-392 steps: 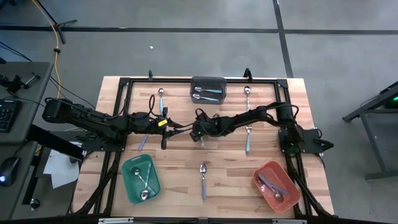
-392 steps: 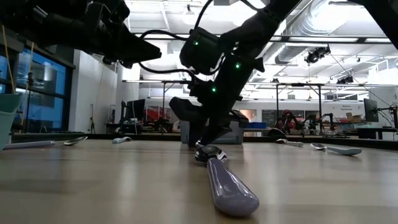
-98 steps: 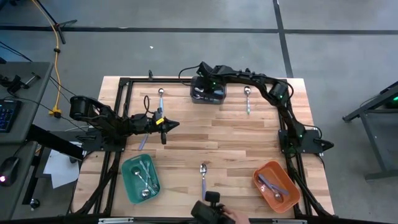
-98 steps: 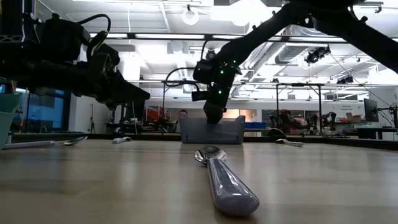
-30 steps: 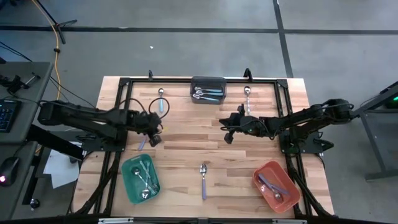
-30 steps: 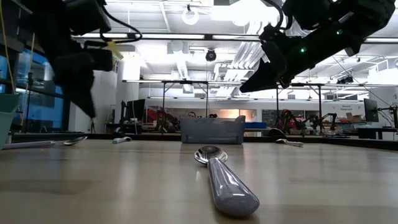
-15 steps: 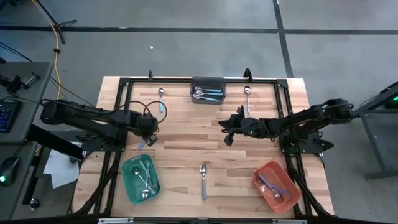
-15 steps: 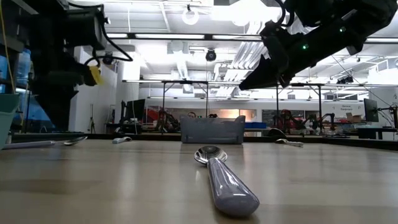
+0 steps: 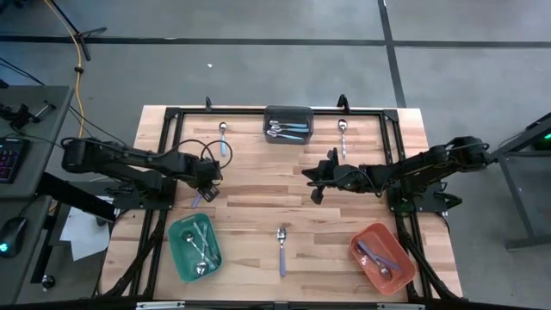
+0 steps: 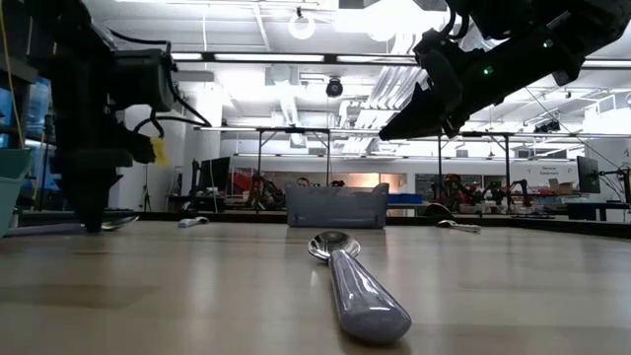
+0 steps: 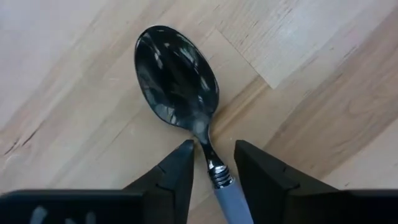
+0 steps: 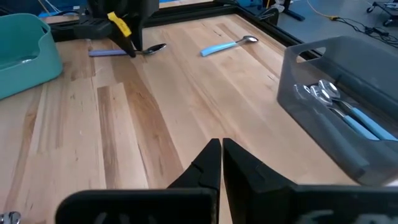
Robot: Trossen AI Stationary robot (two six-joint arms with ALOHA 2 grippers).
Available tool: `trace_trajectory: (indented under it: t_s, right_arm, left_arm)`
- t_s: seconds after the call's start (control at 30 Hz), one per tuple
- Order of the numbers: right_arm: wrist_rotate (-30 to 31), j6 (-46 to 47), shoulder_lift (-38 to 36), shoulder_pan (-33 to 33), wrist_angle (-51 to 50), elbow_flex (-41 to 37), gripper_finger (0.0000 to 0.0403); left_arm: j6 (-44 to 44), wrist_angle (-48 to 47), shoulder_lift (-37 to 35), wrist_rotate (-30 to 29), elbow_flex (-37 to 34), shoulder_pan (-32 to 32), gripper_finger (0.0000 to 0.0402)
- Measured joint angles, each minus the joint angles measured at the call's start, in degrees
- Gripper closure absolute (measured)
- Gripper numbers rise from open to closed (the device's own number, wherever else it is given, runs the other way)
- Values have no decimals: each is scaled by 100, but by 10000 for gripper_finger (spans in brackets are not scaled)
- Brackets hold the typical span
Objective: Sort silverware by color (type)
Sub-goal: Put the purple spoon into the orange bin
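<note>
Left hand (image 11: 211,163) is down on the bench (image 9: 258,194) at the left side, fingers apart and straddling the neck of a purple spoon (image 11: 180,87), bowl just ahead of the tips; not yet clamped. Step in hand looks like the pick of this spoon; next move calls for closing on the neck, lifting, then carrying it to the red bin (image 9: 382,257), which already holds purple handles. Right hand (image 12: 221,155) hovers over mid-bench, fingers together, holding nothing, near the grey bin (image 9: 287,124) with blue spoons. Green bin (image 9: 195,248) holds silver ones; other loose spoons lie on the bench, including one (image 9: 281,244) at front centre. Versus one second ago, the left hand has dropped from above the bench to the spoon; the right arm has barely shifted.
</note>
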Motion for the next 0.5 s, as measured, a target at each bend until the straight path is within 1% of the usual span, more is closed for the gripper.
trace_trajectory:
  t_s: [0.13,0.3,0.37,0.5]
  right_arm:
    - [2,0,0,0,0,0,402]
    - [4,4,2,0,14,0,402]
    - [4,4,2,0,3,0,402]
    - [4,2,2,0,-7,0,402]
  left_arm:
    - [-2,60,-92,3,-47,16,319]
    - [-27,151,-305,-127,-71,-58,383]
    - [-27,210,-393,-285,-78,-129,393]
    - [-114,538,-662,-466,-113,-297,393]
